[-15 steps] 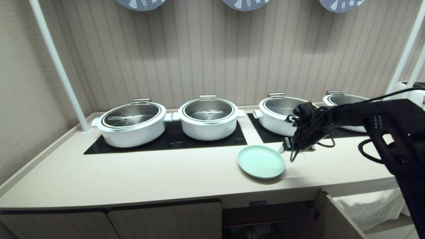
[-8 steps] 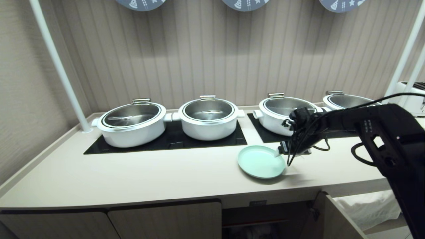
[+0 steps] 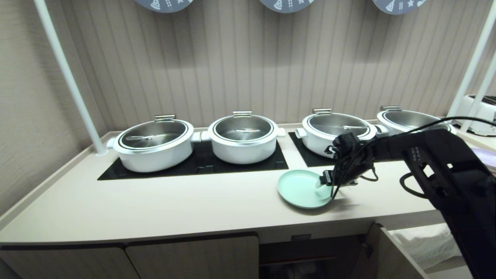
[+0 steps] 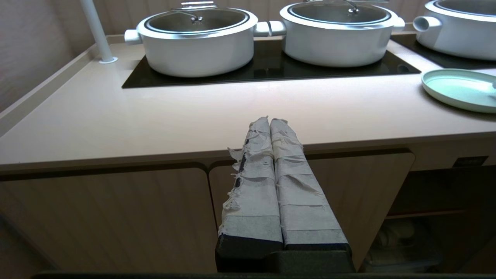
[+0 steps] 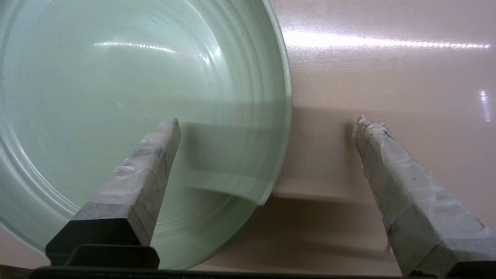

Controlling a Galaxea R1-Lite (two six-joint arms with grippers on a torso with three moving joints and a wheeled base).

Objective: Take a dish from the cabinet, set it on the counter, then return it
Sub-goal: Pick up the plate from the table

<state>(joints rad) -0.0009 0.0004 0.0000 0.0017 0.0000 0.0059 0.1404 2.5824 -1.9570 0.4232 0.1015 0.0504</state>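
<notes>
2 taped fingers (image 5: 155, 151) of the right gripper (image 5: 267, 124) now straddle the right-hand rim of the mint-green dish (image 3: 302, 188), spread wide, 1 over the plate's inside and 1 over the bare counter (image 3: 174, 209) just outside it; neither is seen pressing on the rim. A second ago the same gripper stood higher and off the plate's right edge, level with the third pot; since then it has come down and to the left, and its fingertip now overlaps the dish. The dish itself has not shifted: it lies flat on the cream worktop, near the front edge, just in front of the gap between the 2 black glass panels (image 3: 240, 164).

Behind the worktop runs a ribbed beige wall, with white poles (image 3: 66, 73) rising at both ends. 4 white pots (image 3: 155, 145) with glass lids sit in a row on the black panels, the third just behind the right arm's wrist. Below the counter the cabinet (image 3: 193, 255) shows closed doors at left, and 1 door (image 3: 387, 255) swung open at right beneath the dish.

The left gripper (image 4: 270, 121) hangs parked in front of the closed doors, above the worktop's level, its 2 taped fingers pressed together on nothing.
</notes>
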